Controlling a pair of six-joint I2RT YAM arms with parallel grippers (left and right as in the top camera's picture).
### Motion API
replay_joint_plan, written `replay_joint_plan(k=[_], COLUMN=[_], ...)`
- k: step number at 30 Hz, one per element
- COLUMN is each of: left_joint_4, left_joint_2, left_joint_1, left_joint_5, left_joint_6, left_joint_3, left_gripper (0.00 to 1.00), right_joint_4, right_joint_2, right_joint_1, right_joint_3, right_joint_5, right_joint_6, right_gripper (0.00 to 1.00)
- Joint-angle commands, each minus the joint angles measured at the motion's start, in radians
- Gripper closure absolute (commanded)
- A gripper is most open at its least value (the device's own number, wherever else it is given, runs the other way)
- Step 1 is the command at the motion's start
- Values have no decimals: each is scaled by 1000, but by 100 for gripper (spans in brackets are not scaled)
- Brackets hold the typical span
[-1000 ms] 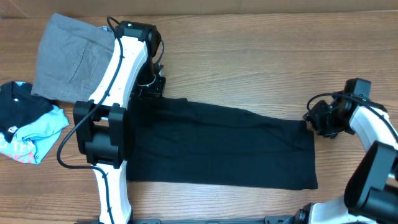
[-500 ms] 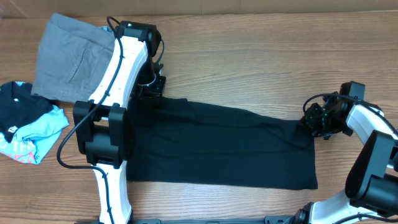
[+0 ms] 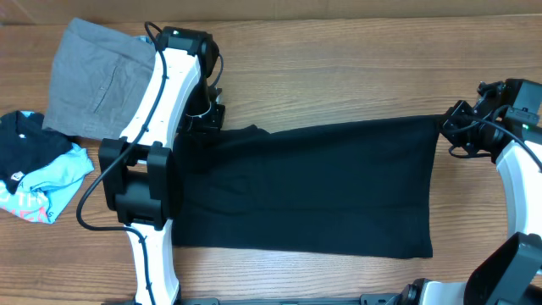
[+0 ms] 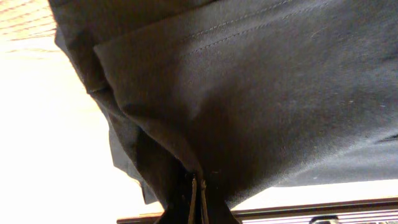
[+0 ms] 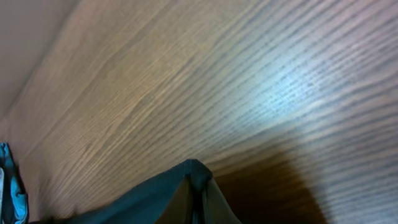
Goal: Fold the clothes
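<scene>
From overhead you see the black T-shirt [image 3: 305,191] lying as a wide band across the middle of the wooden desk [image 3: 339,68], with its far edge stretched between your two arms. Your left fingers [image 3: 206,119] are at the shirt's far left corner and your right fingers [image 3: 447,135] at its far right corner. That view is too coarse to show either grip.

The left wrist view settles one: the fingers are pressed nearly together, with a bunched fold of black cloth clamped between them and a stitched hem showing. The right wrist view shows a small peak of dark cloth pinched tight, with a shadow on the desk beneath it.

The overhead view alone shows the grey trousers [image 3: 97,80] and the black and light-blue garment [image 3: 38,174] whole, at far left, apart from the shirt.
</scene>
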Motion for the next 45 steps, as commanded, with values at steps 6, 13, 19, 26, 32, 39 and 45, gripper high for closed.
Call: replay_joint_plan(k=[6, 13, 19, 26, 32, 39, 45], left_joint_4=[-6, 1, 53, 63, 69, 78, 92], left_joint_2=[-209, -242, -242, -242, -242, -243, -267], left_joint_1=[-7, -26, -56, -62, -61, -62, -61], left_joint_5=[-9, -6, -6, -10, -14, -14, -1], left_joint_6=[1, -24, -26, -26, -26, -26, -30], left_joint_3=[-64, -300, -480, -577, -584, -580, -496], left_gripper=[96, 96, 96, 96, 92, 47, 44], right_joint_4=[-120, -421, -576, -602, -611, -579, -455], right_joint_2=[-33, -46, -46, -46, -46, -46, -43], right_joint_1=[-8, -8, -8, -8, -8, -22, -89], right_joint_3=[13, 13, 8, -62, -109, -112, -116], right_joint_5=[23, 238, 445, 445, 441, 380, 308], right_joint_6=[15, 89, 158, 154, 154, 155, 176], right_gripper=[96, 96, 96, 96, 94, 9, 4])
